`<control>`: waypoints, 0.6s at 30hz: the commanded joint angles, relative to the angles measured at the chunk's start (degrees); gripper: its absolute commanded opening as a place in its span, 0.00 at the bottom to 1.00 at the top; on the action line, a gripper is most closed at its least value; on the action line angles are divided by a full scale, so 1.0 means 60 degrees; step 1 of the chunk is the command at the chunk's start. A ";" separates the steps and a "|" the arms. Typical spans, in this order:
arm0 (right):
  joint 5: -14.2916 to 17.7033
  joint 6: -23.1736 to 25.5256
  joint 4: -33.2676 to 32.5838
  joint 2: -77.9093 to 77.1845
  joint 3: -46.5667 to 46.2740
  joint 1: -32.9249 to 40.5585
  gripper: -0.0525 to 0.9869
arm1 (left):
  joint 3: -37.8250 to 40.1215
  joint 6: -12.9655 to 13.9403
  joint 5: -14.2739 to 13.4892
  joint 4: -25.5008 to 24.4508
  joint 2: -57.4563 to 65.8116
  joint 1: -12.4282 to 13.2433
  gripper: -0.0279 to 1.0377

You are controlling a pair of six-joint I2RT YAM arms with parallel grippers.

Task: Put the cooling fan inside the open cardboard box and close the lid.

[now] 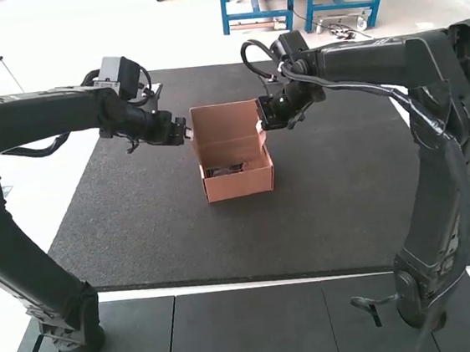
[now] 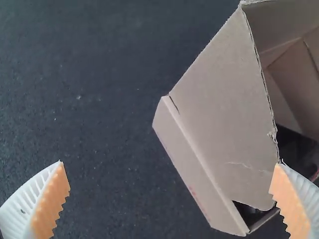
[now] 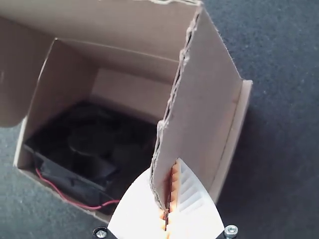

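The cardboard box (image 1: 237,182) stands mid-mat with its lid (image 1: 225,121) raised upright at the back. The black cooling fan (image 3: 92,149) lies inside it, also visible from above (image 1: 226,169), a red wire along its edge. My right gripper (image 3: 168,211) is shut on the edge of the lid's side flap (image 3: 204,114), at the box's right rear (image 1: 262,126). At the lid's left side my left gripper (image 1: 185,132) stands open. Its orange-padded fingers (image 2: 50,199) stand wide apart, with the lid's other side flap (image 2: 224,134) between them.
The box sits on a black foam mat (image 1: 123,230) with free room on every side. Bare white floor lies beyond the mat's left edge (image 1: 27,198).
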 commanded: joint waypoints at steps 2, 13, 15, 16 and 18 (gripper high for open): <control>-0.0571 0.0031 -0.0055 0.0131 0.0309 0.0197 0.03 | 0.0324 0.0125 0.0249 0.0091 -0.0051 -0.0169 0.92; -0.0556 0.0002 -0.0070 0.0234 0.0265 0.0212 0.03 | 0.0324 0.0066 0.0630 0.0179 -0.0051 -0.0242 0.92; -0.0542 -0.0027 -0.0143 0.0278 0.0250 0.0212 0.03 | 0.0295 0.0081 0.0630 0.0062 -0.0051 -0.0242 0.92; -0.0512 -0.0042 -0.0202 0.0322 0.0206 0.0212 0.03 | 0.0265 0.0095 0.0630 0.0018 -0.0051 -0.0227 0.92; -0.0381 -0.0247 -0.0363 0.0380 0.0177 0.0197 0.03 | 0.0236 0.0110 0.0615 -0.0084 -0.0095 -0.0227 0.92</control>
